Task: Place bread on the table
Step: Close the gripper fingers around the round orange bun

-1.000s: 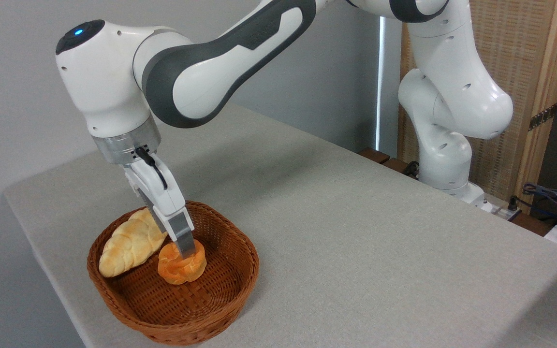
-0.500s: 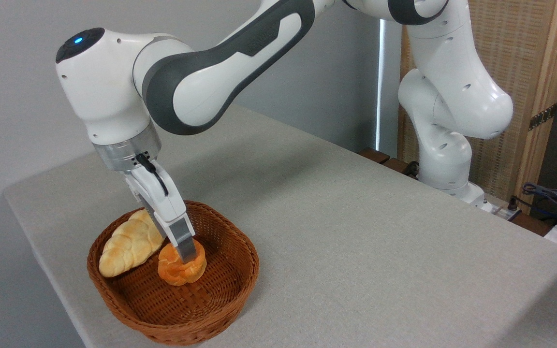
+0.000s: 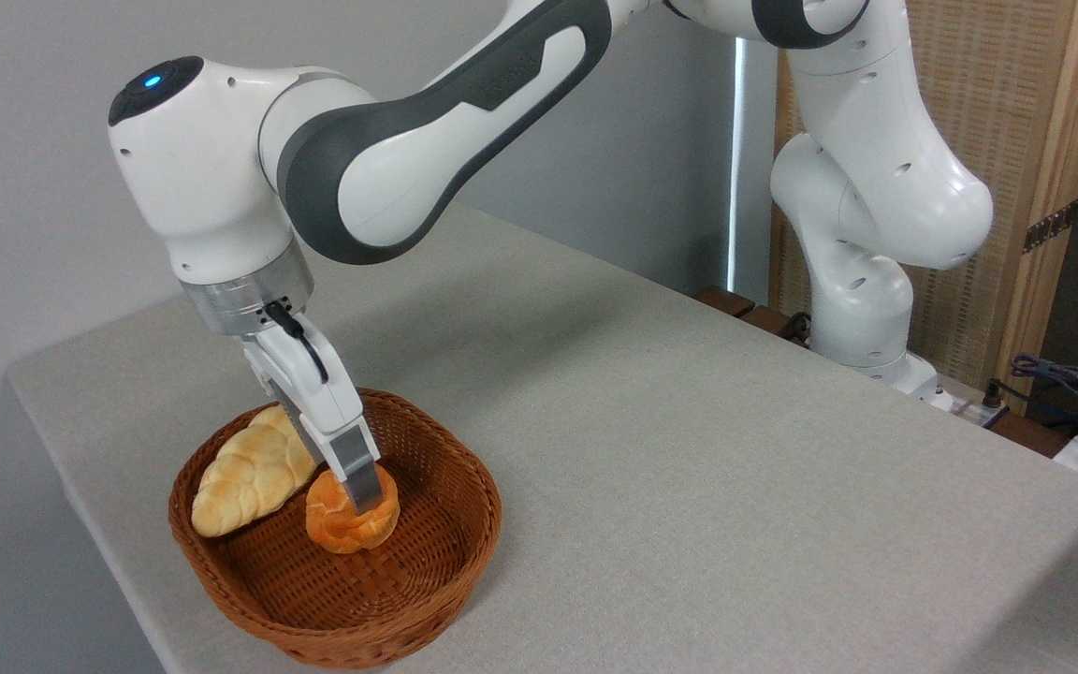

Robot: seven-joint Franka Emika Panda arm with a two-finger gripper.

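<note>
The end effector [image 3: 357,501], if its grip on the bun [image 3: 349,517] is not firm, may drop it clearing the basket [image 3: 445,552] rim toward the counter [image 3: 689,449].

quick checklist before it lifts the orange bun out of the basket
1. Gripper on the right bread: ok, its finger lies on the orange bun, not the braided loaf.
2. Firm grip on both sides: cannot tell, only one fingertip shows and the far side is hidden.
3. Bun clear of the loaf: cannot tell, they sit close and the finger covers the gap.
4. Lift path over the basket rim: ok, nothing above it.
5. Drop spot on the table: ok, bare cloth to the right of the basket.
</note>
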